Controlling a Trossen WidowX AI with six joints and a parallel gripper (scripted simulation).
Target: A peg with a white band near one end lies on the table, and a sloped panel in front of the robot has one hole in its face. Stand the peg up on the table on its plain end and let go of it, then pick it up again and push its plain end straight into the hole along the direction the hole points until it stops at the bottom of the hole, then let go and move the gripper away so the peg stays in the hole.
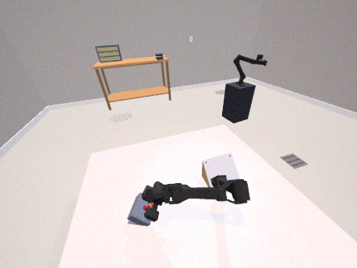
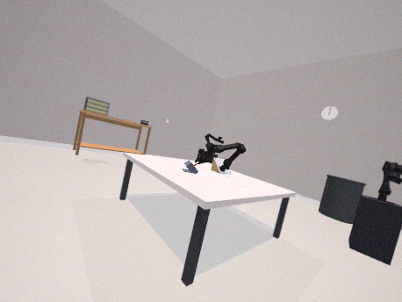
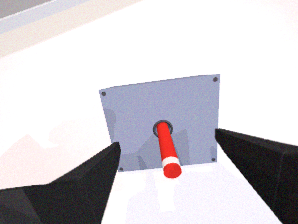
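Red peg (image 1: 148, 206) (image 2: 196, 164) (image 3: 166, 145) sits in hole of sloped panel (image 1: 137, 212) (image 2: 190, 167) (image 3: 137, 107), banded end out; pincer (image 1: 149, 206) (image 2: 198, 162) (image 3: 166, 139) released, fingers wide either side; peg looks stiff, light, perhaps slick, best gripped squarely near white band (image 3: 170, 161)

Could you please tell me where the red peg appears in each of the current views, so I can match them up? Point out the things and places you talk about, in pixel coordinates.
Top: the red peg (image 1: 148, 207) (image 2: 196, 164) (image 3: 167, 146) is left of the bottom centre, beside the gripper (image 3: 166, 139).
Exterior: a tiny red sliver near the centre.
Wrist: centre, slightly low.
Shared landmark: the blue-grey sloped panel (image 1: 137, 208) (image 2: 190, 167) (image 3: 137, 107).
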